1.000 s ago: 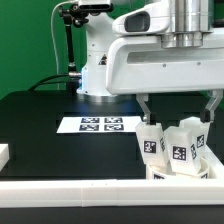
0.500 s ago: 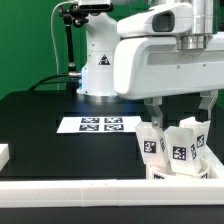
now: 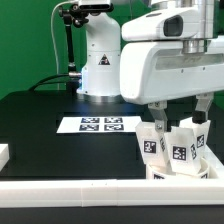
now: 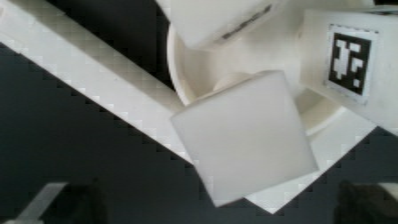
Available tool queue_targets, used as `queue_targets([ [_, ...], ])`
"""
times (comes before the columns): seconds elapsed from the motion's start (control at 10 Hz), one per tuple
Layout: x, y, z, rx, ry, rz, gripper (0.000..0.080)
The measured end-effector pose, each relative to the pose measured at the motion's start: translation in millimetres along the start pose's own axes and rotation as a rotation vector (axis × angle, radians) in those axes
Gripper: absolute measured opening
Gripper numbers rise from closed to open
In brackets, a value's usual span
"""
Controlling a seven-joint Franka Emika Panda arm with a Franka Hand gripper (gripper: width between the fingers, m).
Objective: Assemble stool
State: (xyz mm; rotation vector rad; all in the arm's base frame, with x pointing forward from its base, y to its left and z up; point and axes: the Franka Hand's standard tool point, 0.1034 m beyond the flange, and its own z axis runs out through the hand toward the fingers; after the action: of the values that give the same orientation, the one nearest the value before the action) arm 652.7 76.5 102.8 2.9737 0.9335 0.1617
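The stool parts stand together at the front right of the black table. Three white blocky legs are upright: one (image 3: 150, 140) at the exterior view's left, one (image 3: 182, 148) in the middle, one (image 3: 201, 136) behind at the right. They rest on or against the low white seat (image 3: 190, 172). My gripper (image 3: 179, 107) hangs open and empty just above the legs, with a finger (image 3: 156, 108) over the left leg. In the wrist view a plain leg (image 4: 249, 135) fills the middle, a tagged leg (image 4: 358, 60) lies beyond it, and the seat's ring (image 4: 217, 75) curves behind. The gripper (image 4: 214, 205) holds nothing.
The marker board (image 3: 100, 125) lies flat on the table at the middle. A white rail (image 3: 80, 190) runs along the front edge and shows in the wrist view (image 4: 89, 70). A small white block (image 3: 4, 154) sits at the exterior view's left edge. The robot base (image 3: 98, 60) stands at the back.
The arm has turned the gripper above the legs. The two fingers now appear closer together in the exterior view. The stool parts have not moved.
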Motion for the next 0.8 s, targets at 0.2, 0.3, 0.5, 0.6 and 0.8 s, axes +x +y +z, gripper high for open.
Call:
queue_targets([
  [0.2, 0.1, -6.7, 3.0, 0.004, -0.016, -0.035, 0.0649],
  [0.3, -0.4, -8.4, 5.5, 0.007, -0.02, -0.048, 0.0649],
  [0.5, -5.5, -5.8, 12.2, 0.01, -0.03, -0.048, 0.0649],
  [0.6, -6.0, -5.7, 14.1, 0.008, -0.031, -0.043, 0.0649],
  [0.8, -7.4, -6.4, 17.6, 0.01, -0.036, -0.038, 0.0649],
])
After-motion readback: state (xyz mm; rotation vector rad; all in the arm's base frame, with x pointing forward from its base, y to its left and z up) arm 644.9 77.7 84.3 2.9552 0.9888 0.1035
